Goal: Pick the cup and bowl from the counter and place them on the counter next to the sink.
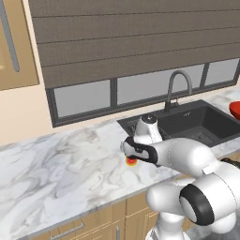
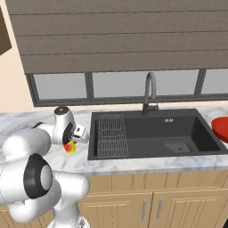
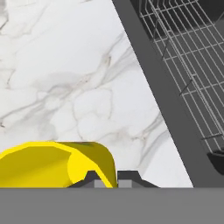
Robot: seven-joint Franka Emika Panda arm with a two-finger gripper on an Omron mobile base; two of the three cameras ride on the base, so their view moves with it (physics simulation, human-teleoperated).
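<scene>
The small yellow cup [image 3: 48,164] with a red patch [image 1: 132,162] hangs from my gripper [image 3: 106,179], whose fingertips pinch its rim wall. In both base views the gripper [image 1: 132,157] [image 2: 70,142] holds the cup [image 2: 68,147] low over the white marble counter [image 1: 65,164], just left of the dark sink [image 2: 178,127]. Whether the cup touches the counter I cannot tell. The glossy red bowl [image 2: 220,128] [image 1: 236,110] rests on the counter at the sink's right side, far from the gripper.
A tall curved metal tap [image 2: 150,91] [image 1: 178,86] rises behind the sink [image 1: 201,119]. A wire rack [image 2: 110,136] [image 3: 188,65] lies in the basin's left half. A window with a lowered blind runs along the back wall. Marble stretches wide to the left.
</scene>
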